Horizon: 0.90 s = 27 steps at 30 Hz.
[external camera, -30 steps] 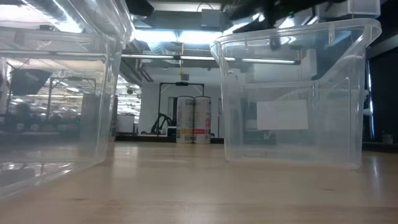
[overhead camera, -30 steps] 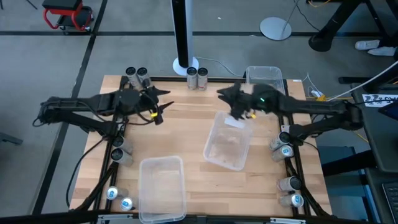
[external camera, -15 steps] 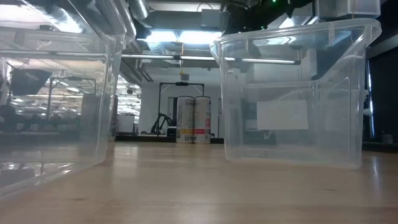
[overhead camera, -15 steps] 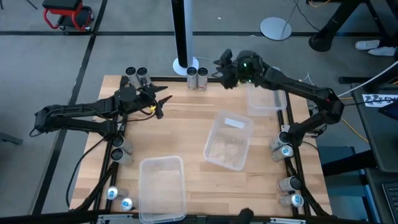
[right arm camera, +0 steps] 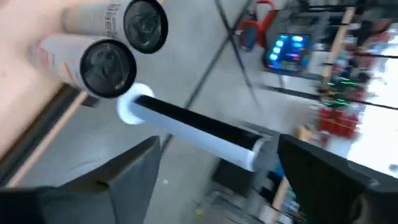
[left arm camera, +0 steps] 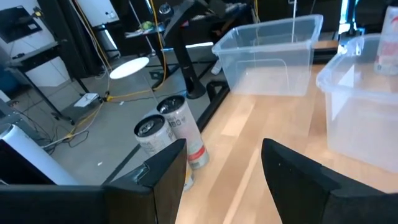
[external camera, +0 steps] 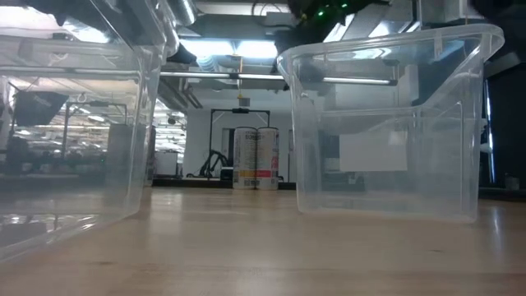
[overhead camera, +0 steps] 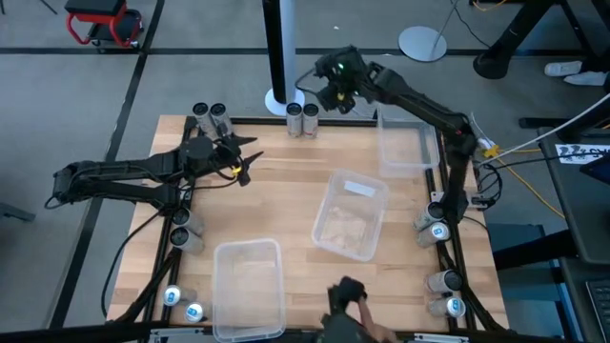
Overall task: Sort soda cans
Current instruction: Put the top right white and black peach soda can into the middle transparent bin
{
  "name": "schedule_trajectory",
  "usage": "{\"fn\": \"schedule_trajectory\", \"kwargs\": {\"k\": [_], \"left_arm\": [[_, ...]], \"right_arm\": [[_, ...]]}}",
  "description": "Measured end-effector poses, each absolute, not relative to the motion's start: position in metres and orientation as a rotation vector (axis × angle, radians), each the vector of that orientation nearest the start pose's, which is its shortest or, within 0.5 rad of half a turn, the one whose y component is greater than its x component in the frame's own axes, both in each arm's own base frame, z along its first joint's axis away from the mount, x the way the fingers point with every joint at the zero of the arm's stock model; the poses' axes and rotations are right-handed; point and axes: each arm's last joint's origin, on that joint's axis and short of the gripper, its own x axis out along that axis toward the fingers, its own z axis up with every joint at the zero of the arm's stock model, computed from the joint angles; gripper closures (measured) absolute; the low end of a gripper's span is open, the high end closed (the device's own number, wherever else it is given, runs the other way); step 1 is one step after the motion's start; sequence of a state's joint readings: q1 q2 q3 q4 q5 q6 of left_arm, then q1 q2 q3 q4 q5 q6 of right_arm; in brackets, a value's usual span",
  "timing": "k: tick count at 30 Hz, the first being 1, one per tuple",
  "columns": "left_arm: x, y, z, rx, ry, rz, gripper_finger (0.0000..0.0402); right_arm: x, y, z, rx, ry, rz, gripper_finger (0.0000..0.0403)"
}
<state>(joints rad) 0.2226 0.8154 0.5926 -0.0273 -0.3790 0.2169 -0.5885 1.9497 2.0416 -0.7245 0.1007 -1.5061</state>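
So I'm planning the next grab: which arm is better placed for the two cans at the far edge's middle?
Right: its open gripper hovers beside those cans; the left gripper sits farther off.

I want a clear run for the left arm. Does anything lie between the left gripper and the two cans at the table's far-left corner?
No. In the high view the two cans stand behind the open left fingers, beside the gripper's own body.

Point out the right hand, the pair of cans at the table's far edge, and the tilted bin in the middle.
right hand (overhead camera: 329,95), high view, between its fingertips
pair of cans (overhead camera: 302,120), high view, their dark tops
tilted bin (overhead camera: 325,204), high view, its rim
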Motion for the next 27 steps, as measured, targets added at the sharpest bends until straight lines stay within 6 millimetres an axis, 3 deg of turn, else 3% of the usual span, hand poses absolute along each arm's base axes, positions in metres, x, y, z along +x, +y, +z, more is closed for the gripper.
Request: {"fn": "schedule_trajectory", "kwargs": {"k": [7,11,27], "left_arm": [[0.175,0.051,0.273,0.23,0.355,0.564,0.0204],[0.175,0.051,0.272,0.239,0.372,0.562,0.0204],[0.173,0.05,0.266,0.23,0.44,0.554,0.0204]], "right_arm": [[0.373,-0.27,0.357,-1.053,1.009,-0.005,0.005],[0.375,-0.271,0.349,-1.012,1.049,-0.039,0.0049],[0.386,-0.275,0.321,-0.691,0.905,0.008,0.0049]]}}
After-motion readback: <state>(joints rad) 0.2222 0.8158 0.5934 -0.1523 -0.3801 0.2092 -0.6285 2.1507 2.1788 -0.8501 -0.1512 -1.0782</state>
